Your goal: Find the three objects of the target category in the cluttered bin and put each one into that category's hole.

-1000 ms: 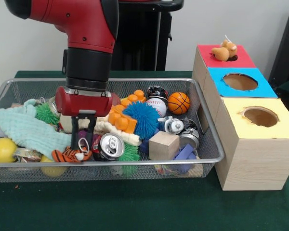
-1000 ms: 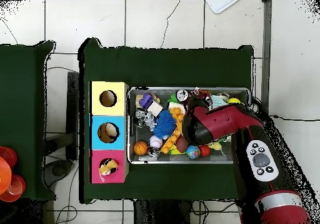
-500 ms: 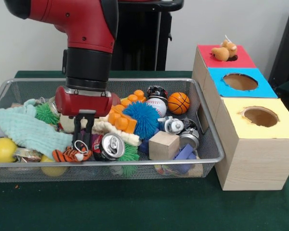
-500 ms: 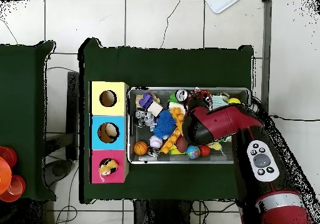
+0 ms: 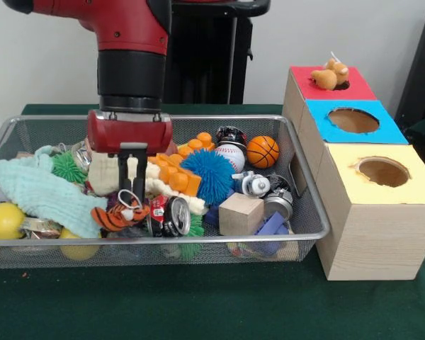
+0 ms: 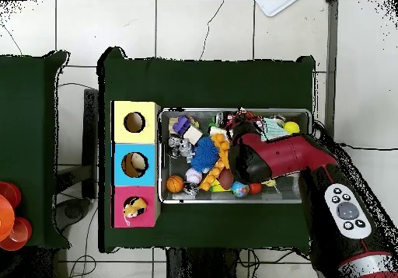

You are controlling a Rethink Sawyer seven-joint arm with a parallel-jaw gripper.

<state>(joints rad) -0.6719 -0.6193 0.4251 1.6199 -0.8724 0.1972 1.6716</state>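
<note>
- The bin (image 5: 308, 212) is a shallow wire-mesh tray with a rounded metal rim; its near wall stands close to the table's near part, with bare green cloth (image 5: 198, 304) in front
- Just inside the near rim lie a yellow ball (image 5: 3, 221), a shiny drink can (image 5: 176, 216) on its side and a plain wooden cube (image 5: 241, 213)
- The striped plush tiger (image 5: 117, 218), soft and orange with black bands, hangs tilted just above the clutter, beside the can
- The gripper (image 5: 132, 190) points down at a slant from the red arm (image 5: 131, 42); its two dark fingers stand pressed together on the tiger's top with its small ring
- A pale green knitted cloth (image 5: 39, 190) lies beside it, a blue spiky ball (image 5: 211, 175) on the other side
- Farther back lie a baseball (image 5: 230, 156) and a small basketball (image 5: 262, 151)
- The red-topped hole (image 5: 340, 85) is at the far end of the box row, well apart from the gripper; a tan plush toy (image 5: 329, 74) sits on its edge
</note>
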